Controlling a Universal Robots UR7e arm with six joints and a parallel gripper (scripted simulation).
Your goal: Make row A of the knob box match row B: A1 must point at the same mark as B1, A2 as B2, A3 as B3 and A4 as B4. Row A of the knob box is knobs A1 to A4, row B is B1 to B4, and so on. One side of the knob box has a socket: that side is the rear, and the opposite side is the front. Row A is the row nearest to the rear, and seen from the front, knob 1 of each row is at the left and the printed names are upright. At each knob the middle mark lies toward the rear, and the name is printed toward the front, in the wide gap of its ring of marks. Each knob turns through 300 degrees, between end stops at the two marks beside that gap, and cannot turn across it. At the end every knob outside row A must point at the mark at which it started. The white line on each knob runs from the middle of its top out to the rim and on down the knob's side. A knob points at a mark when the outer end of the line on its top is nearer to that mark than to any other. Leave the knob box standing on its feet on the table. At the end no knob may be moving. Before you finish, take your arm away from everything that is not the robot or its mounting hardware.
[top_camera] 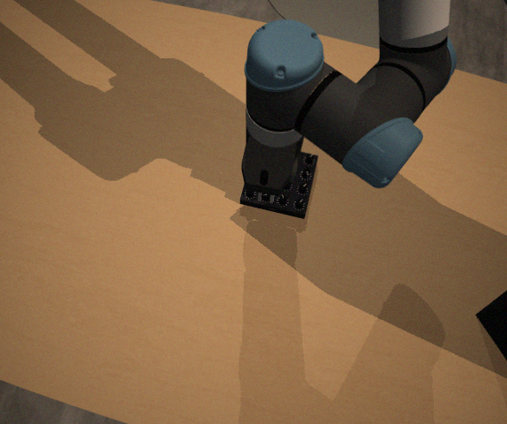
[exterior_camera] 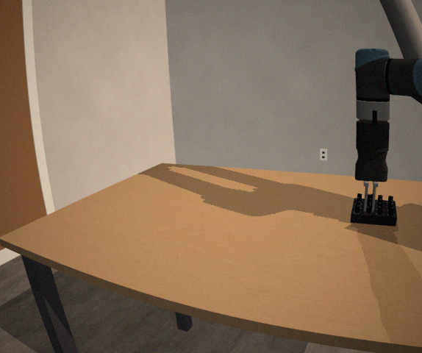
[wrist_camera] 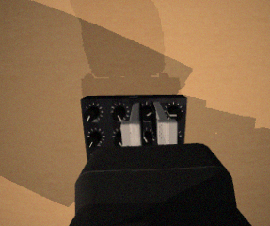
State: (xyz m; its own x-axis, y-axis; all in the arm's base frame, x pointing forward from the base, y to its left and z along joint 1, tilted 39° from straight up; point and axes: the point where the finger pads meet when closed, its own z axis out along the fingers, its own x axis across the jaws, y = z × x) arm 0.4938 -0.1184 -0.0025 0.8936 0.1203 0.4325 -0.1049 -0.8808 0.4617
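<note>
The small black square knob box [wrist_camera: 87,127] stands on the wooden table [wrist_camera: 235,38] at the frame's centre. The dark two-finger gripper [wrist_camera: 146,134] pinches one black round knob [wrist_camera: 148,136] in the box's top row in the wrist view.

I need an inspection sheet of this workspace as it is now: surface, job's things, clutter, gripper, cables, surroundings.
Surface: wooden table, crossed by arm shadows.
Job's things: black knob box standing flat on the table; knob names unreadable.
Clutter: perhaps the black object at the right edge of the top view.
Gripper: gripper pointing straight down over the box, fingers shut on a knob in the top row of the wrist view.
Cables: nothing seen.
Surroundings: grey wall, wall outlet, dark floor.
</note>
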